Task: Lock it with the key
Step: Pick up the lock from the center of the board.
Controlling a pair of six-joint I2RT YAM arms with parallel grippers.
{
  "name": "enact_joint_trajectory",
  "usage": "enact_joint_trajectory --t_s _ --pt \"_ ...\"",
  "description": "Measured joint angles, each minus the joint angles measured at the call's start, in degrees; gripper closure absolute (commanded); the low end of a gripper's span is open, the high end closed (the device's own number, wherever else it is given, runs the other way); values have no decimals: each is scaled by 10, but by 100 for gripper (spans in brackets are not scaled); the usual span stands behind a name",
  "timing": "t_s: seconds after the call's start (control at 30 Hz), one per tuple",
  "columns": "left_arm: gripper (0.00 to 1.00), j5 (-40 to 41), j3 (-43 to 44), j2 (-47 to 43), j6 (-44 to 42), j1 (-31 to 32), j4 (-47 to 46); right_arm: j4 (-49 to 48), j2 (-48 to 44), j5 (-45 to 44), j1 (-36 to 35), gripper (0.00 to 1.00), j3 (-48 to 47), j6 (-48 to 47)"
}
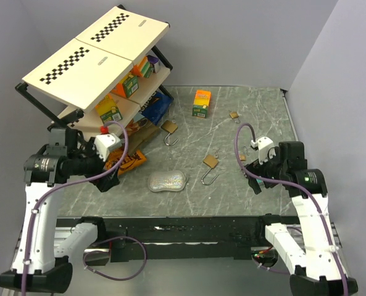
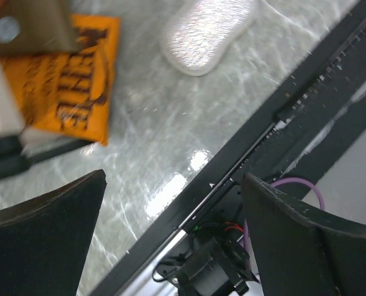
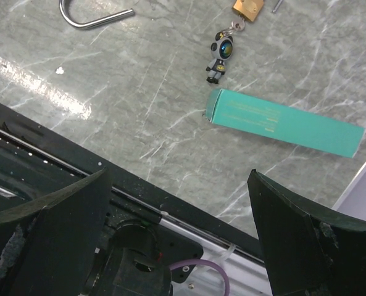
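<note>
Both hands, left (image 2: 173,185) & right (image 3: 178,179), hang released, empty. Padlock (image 1: 210,161) lies open on counter (image 1: 263,105) btwn them. Nothing looks done yet: you've key pickup & locking ahead.

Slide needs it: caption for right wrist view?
Open right gripper over table; teal box, toy keychain and padlock shackle ahead.

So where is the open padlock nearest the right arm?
In the top view the padlock lies mid-table, its open loop pointing toward the arms, between the silver pouch on its left and the right end effector on its right.
</note>
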State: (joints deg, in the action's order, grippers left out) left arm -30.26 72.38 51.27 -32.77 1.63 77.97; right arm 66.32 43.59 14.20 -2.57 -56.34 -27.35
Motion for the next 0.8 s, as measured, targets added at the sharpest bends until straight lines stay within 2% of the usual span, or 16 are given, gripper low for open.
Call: enact_joint_trajectory --t_s 0.23,0.5,0.6,0.8 --pt "4 25 -16 26 -5 130 -34 -27 69 -13 0 1 0 30" --pt "4 94 -23 83 17 317 -169 -71 196 -45 0 4 -8 124" --pt "4 95 -23 102 42 352 -235 -92 232 -61 0 9 -10 167" --pt "4 92 -62 121 130 389 -394 -158 293 -101 0 13 -11 227"
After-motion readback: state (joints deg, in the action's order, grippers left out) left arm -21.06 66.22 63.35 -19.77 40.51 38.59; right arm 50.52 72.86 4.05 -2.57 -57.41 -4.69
